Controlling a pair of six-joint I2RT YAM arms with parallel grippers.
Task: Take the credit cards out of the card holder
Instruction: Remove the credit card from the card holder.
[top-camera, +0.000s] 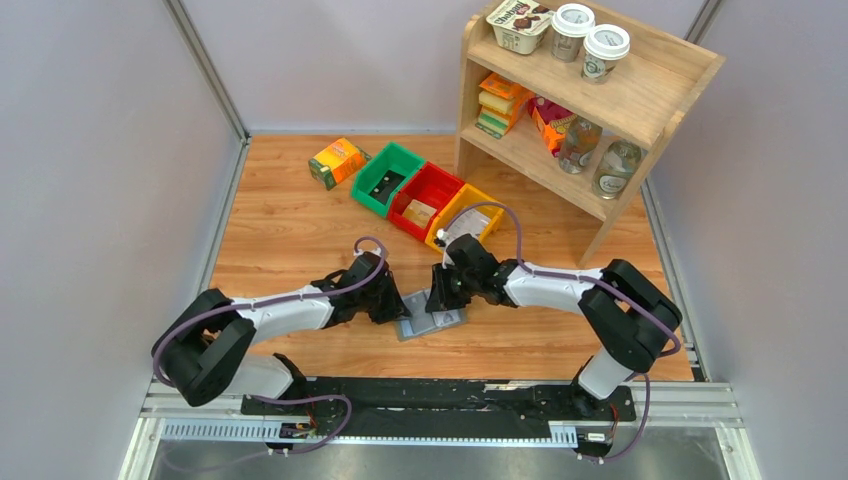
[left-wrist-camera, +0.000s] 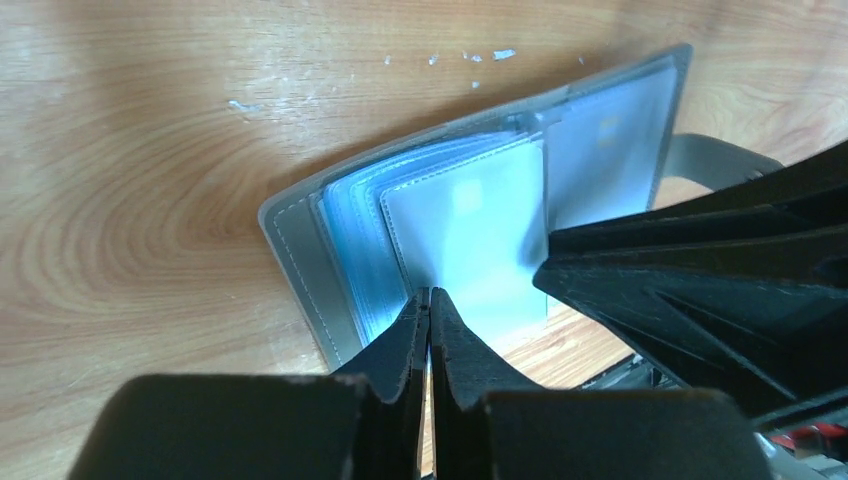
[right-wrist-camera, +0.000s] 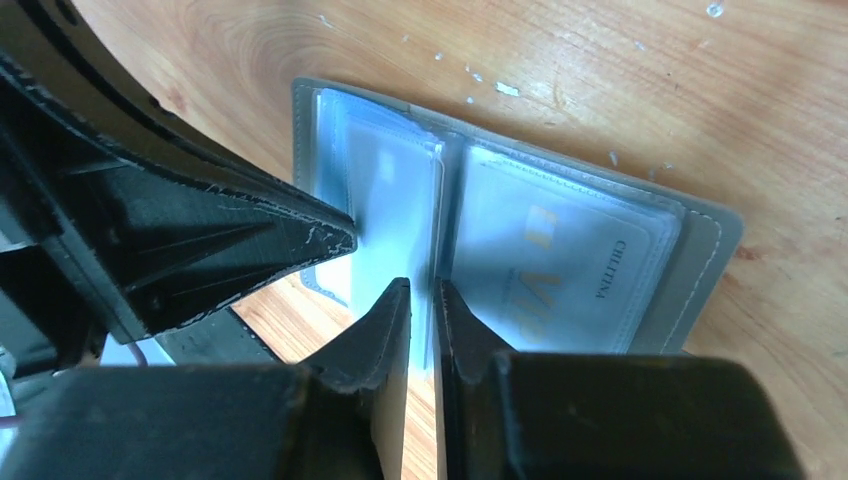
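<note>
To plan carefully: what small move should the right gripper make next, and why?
Probably lift the clear pocket leaf slightly: the right gripper looks closed on its edge, the shut left gripper rests on the card holder, and a card sits pocketed beside it.

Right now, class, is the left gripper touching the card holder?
Touching. In the left wrist view the left gripper has its fingers pinched on the lower edge of a clear pocket of the open card holder.

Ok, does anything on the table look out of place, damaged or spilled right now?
Small white flecks are scattered on the wood beside the open card holder, like chipped finish or crumbs. The orange-green carton lies askew beside the green bin. Otherwise nothing stands out.
</note>
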